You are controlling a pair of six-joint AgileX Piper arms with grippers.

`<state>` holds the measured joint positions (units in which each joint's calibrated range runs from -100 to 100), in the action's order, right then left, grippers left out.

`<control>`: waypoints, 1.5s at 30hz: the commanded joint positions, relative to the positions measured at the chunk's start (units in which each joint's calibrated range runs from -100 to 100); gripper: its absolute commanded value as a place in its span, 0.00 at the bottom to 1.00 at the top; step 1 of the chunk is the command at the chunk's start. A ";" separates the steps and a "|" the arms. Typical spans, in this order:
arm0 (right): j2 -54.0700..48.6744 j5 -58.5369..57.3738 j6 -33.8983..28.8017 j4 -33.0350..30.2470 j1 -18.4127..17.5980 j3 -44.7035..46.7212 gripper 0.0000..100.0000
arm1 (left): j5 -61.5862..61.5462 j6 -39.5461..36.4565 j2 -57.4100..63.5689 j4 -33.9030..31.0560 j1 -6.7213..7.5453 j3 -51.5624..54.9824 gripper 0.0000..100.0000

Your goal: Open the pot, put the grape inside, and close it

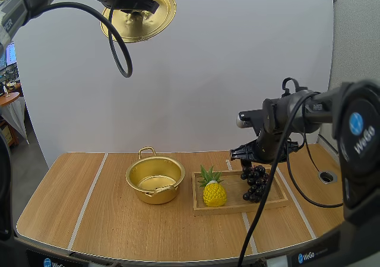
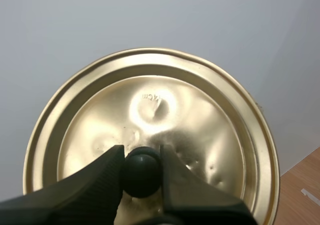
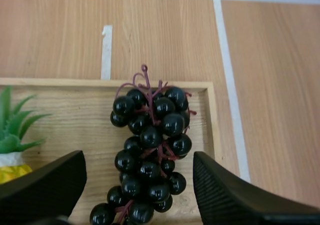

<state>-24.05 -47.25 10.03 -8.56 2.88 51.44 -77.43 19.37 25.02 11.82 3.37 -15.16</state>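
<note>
Pinching the knob (image 2: 142, 174) tight in left jaws. Holding lid (image 1: 161, 12) high above and left of pot (image 1: 155, 181), presumably to keep the open mouth clear for loading.

Right jaws: spread wide, gripping nothing, hanging low over grapes (image 3: 150, 150) and straddling the bunch side to side. Likely lining up the pick.

Grapes: lying flat in tray (image 3: 60, 83) on the desk (image 1: 77, 213), right of pot, right of pineapple (image 1: 214, 193). Long axis far-to-near across tray, stem end toward far rim. Closing across the narrow width looks right.
</note>
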 commanded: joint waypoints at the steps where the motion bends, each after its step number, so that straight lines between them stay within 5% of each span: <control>1: 2.01 2.20 0.51 0.09 0.94 -0.42 1.00 | 2.11 -0.40 0.42 -0.14 0.21 -0.32 0.00; 10: 3.90 4.28 4.66 3.94 1.96 -0.42 1.00 | 2.11 -0.40 0.42 -0.14 0.21 -0.32 0.00; 45: 21.88 14.99 4.90 2.07 2.18 -0.42 1.00 | 2.11 -0.40 0.42 -0.14 0.21 -0.32 0.00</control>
<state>-2.94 -32.08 14.51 -6.18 4.74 50.94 -77.43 19.37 25.02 11.82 3.37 -15.16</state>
